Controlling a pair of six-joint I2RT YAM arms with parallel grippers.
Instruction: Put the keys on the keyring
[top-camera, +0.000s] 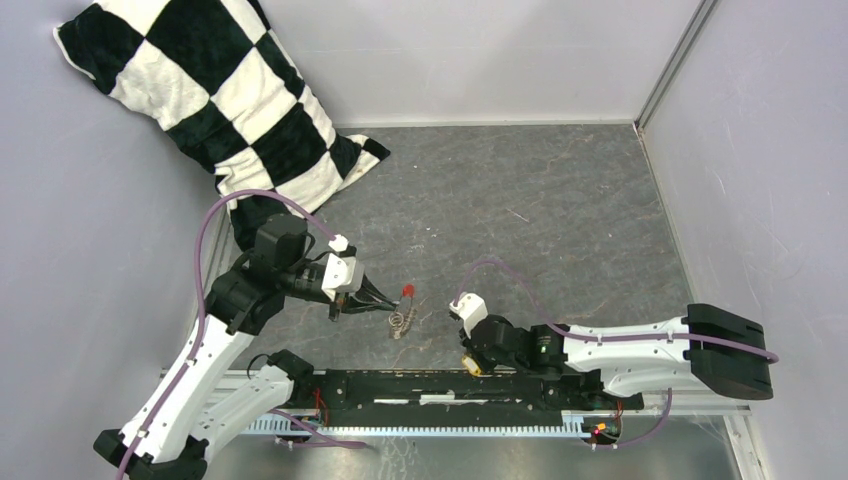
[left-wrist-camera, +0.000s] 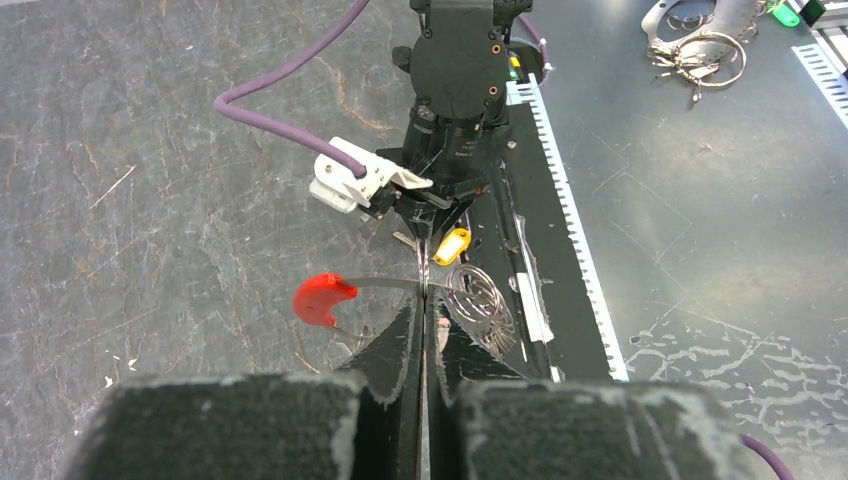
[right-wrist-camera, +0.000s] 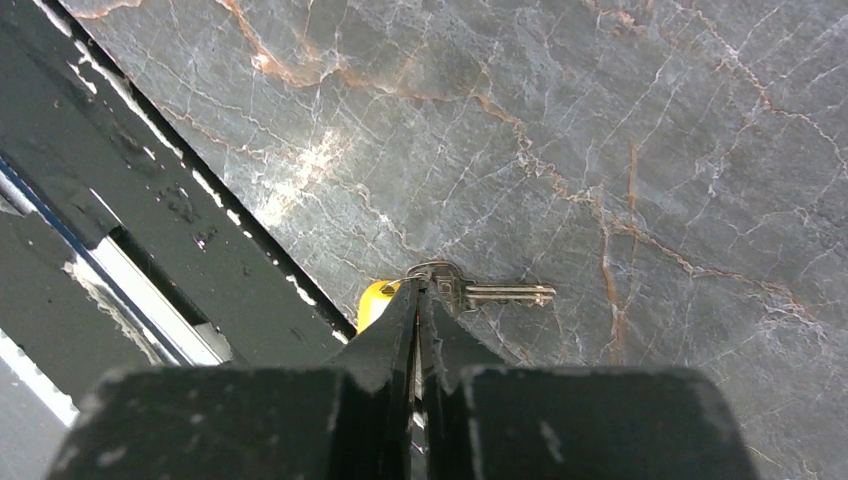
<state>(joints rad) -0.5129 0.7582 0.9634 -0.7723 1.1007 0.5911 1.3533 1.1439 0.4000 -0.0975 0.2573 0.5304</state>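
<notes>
Pinching keyring in left jaws | right jaws clamp key | grey marbled tabletop, checkered pillow, white walls

The far and right parts of the table lie open up to the walls. A checkered pillow fills the far left corner. Close to the front rail, the left gripper with the ring and the right gripper with the key leave only a narrow gap between them.
</notes>
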